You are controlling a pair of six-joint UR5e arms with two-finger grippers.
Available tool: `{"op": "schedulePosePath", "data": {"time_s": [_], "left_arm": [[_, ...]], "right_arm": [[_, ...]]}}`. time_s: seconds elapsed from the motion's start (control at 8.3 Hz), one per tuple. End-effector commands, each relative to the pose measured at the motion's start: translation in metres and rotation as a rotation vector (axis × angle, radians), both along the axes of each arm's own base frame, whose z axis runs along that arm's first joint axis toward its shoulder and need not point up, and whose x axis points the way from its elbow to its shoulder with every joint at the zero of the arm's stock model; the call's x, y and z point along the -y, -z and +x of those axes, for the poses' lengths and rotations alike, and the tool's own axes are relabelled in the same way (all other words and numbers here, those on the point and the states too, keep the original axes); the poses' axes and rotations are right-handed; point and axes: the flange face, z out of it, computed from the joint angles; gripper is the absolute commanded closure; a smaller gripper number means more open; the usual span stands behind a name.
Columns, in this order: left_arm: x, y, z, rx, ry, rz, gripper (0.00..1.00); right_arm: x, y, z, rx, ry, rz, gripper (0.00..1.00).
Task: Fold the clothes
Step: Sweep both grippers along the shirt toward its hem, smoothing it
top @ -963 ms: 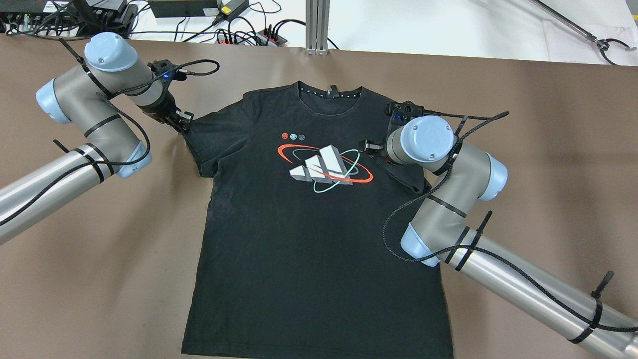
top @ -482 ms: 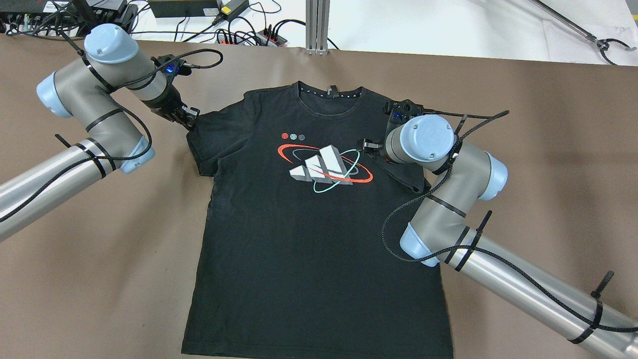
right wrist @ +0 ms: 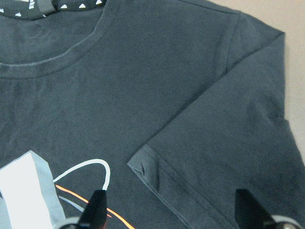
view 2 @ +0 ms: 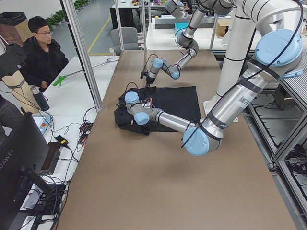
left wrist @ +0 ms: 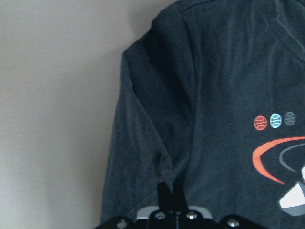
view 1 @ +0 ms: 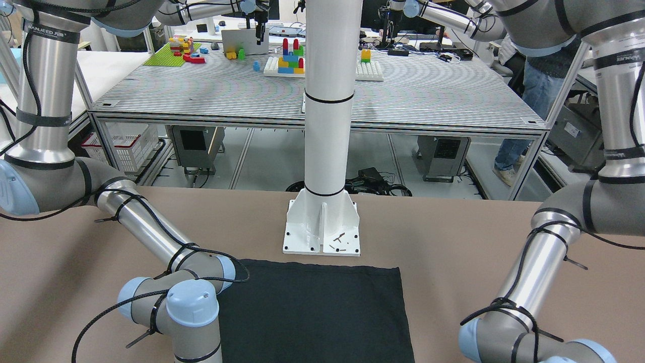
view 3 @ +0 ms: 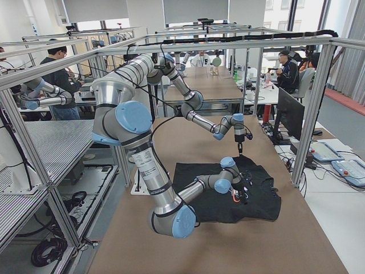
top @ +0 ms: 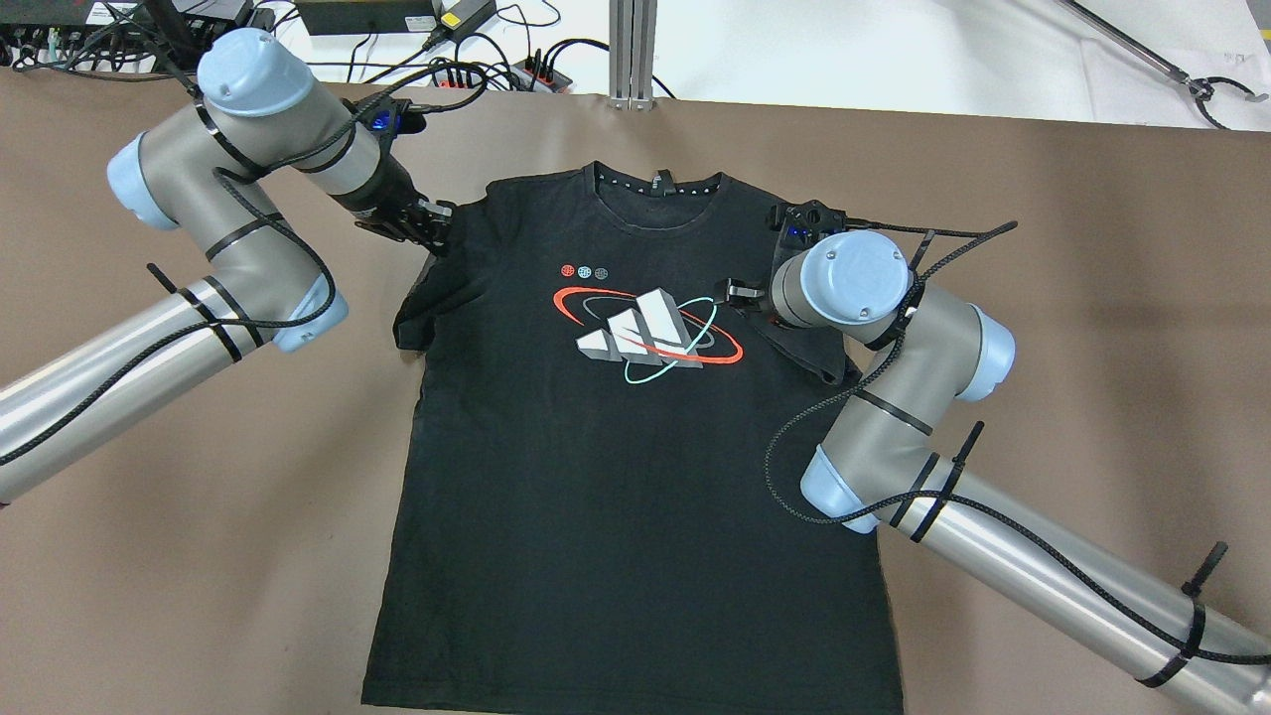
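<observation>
A black T-shirt (top: 616, 477) with a red, white and teal logo lies flat, face up, on the brown table. My left gripper (top: 437, 230) is shut on the edge of the shirt's left sleeve (left wrist: 143, 143) and holds it drawn in over the shoulder; the left wrist view shows the fingers (left wrist: 167, 193) pinched together on the cloth. My right gripper (top: 735, 293) is open and empty, just above the shirt's chest. The right sleeve (right wrist: 224, 143) lies folded in over the chest, and the open fingertips (right wrist: 97, 207) stand on either side of its hem.
Cables and power strips (top: 477, 70) lie along the table's far edge beside an aluminium post (top: 634, 50). The robot's white pedestal base (view 1: 322, 227) stands by the shirt's bottom hem. An operator (view 2: 43, 48) sits beyond the table's far side.
My left gripper has moved right, toward the shirt's middle, drawing the left sleeve in with it. The right arm has not moved.
</observation>
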Motion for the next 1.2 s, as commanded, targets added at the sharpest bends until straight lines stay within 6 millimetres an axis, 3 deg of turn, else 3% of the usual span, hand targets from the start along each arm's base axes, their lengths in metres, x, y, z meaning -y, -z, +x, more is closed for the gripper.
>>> {"op": "schedulePosePath", "data": {"time_s": [0.0,0.12,0.6,0.84,0.96,1.08], "left_arm": [[-0.001,0.064,0.048,-0.008,0.050,-0.060,1.00],[0.007,0.081,0.065,0.013,0.072,-0.077,1.00],[0.003,0.072,0.090,0.064,0.125,-0.049,0.99],[-0.015,0.087,0.109,0.027,0.181,-0.132,0.06],[-0.036,0.106,0.107,0.001,0.240,-0.079,0.06],[-0.082,0.092,0.112,-0.019,0.235,-0.077,0.06]], "right_arm": [[-0.001,-0.006,0.001,-0.007,0.003,-0.003,0.05],[-0.002,-0.008,0.002,-0.007,0.002,-0.005,0.05],[-0.002,-0.012,0.003,-0.009,0.001,-0.008,0.05],[-0.006,-0.008,0.005,0.003,-0.003,-0.007,0.05],[-0.024,0.004,0.000,0.024,0.018,0.008,0.05],[-0.043,0.001,-0.008,0.025,0.045,0.010,0.05]]}}
